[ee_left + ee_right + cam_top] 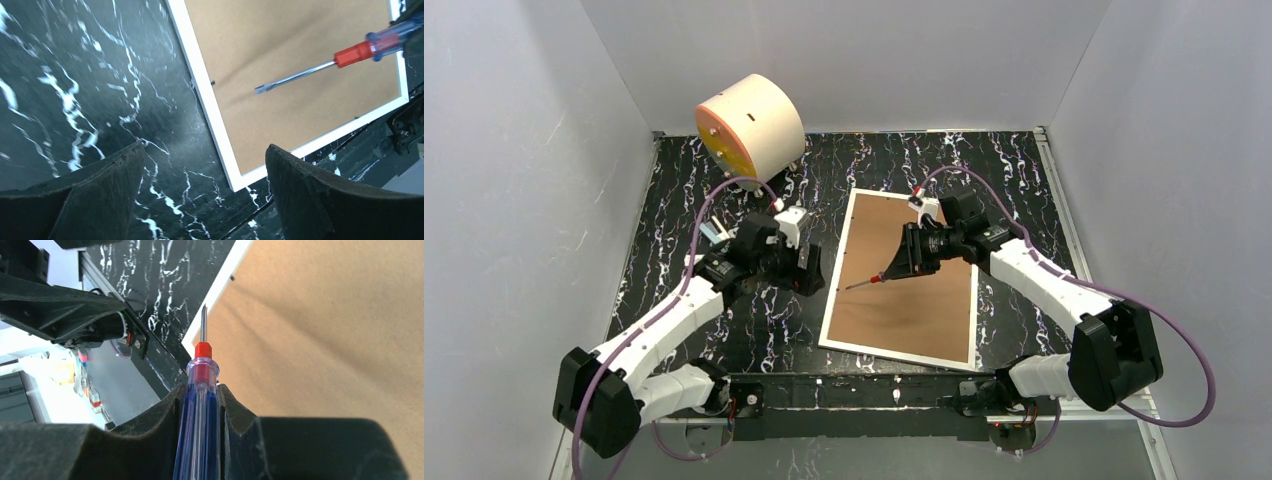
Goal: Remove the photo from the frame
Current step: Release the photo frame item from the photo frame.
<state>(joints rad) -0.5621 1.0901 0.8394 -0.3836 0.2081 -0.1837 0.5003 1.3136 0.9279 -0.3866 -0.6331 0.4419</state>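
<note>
The white frame [833, 290] lies face down on the black marble table, its brown back panel [914, 270] up. The photo is hidden under that panel. My right gripper [902, 262] hovers over the panel, shut on a screwdriver [199, 405] with a blue handle and red collar. Its metal tip [854, 287] points toward the frame's left rail [216, 292]. My left gripper [809, 270] stands open and empty just left of the frame, above bare marble. Its fingertips [131, 159] are beside the middle of the frame's left rail. The screwdriver [350, 54] also shows in the left wrist view.
A cream cylinder with an orange face [749, 125] stands at the table's back left. Grey walls close in three sides. A small black retaining tab [212, 82] sits on the frame's left rail. The arm mounting rail [874, 392] runs along the near edge.
</note>
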